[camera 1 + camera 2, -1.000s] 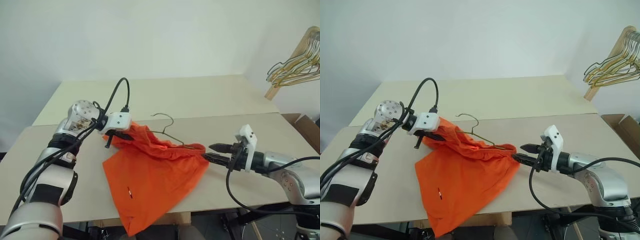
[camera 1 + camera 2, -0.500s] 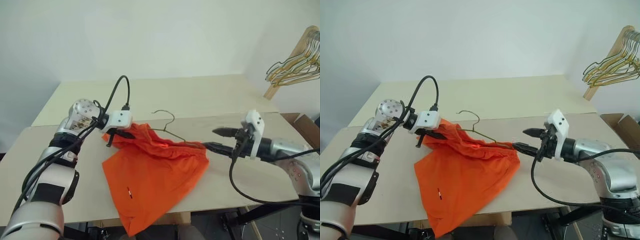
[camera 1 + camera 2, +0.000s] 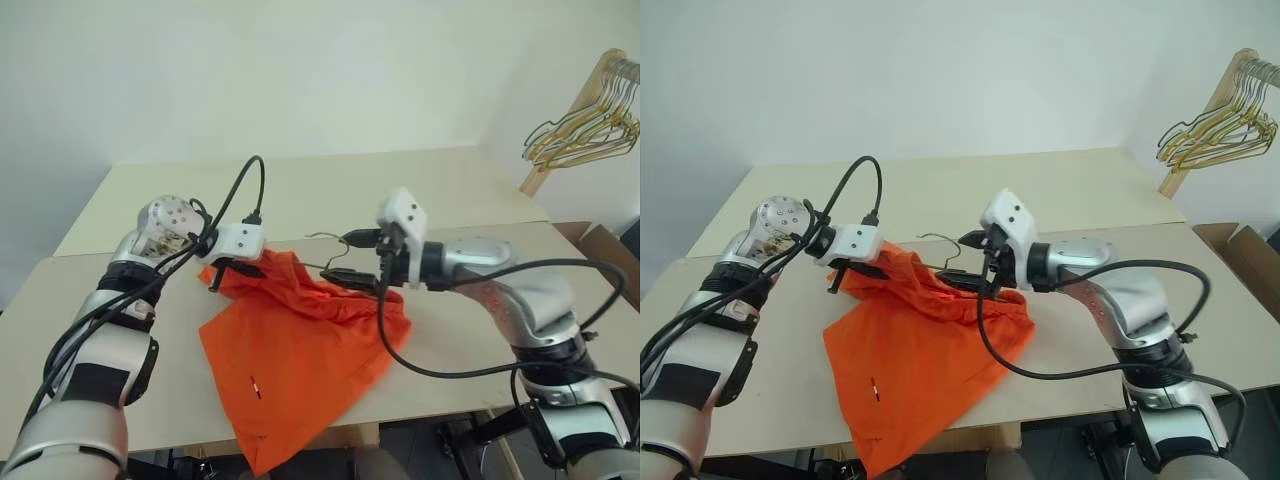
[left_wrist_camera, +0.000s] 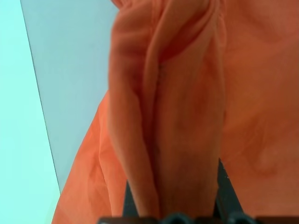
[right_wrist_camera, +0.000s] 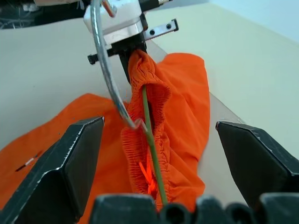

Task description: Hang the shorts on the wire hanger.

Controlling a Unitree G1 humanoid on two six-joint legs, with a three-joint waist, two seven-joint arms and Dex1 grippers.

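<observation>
Left eye view, shorts (image 3: 300,350), small white tag (image 3: 252,384), unreadable

Bright orange is seen all over the shorts (image 3: 300,350), plain apart from a tiny white tag mark (image 3: 252,383). The hanger (image 5: 152,144) is a dull olive-grey wire. Black fingers and white housings are seen on both the left gripper (image 3: 235,268) and the right gripper (image 3: 352,258). The table (image 3: 450,190) is a pale beige, and gold and green hangers (image 3: 580,135) are seen on a wooden rack.
</observation>
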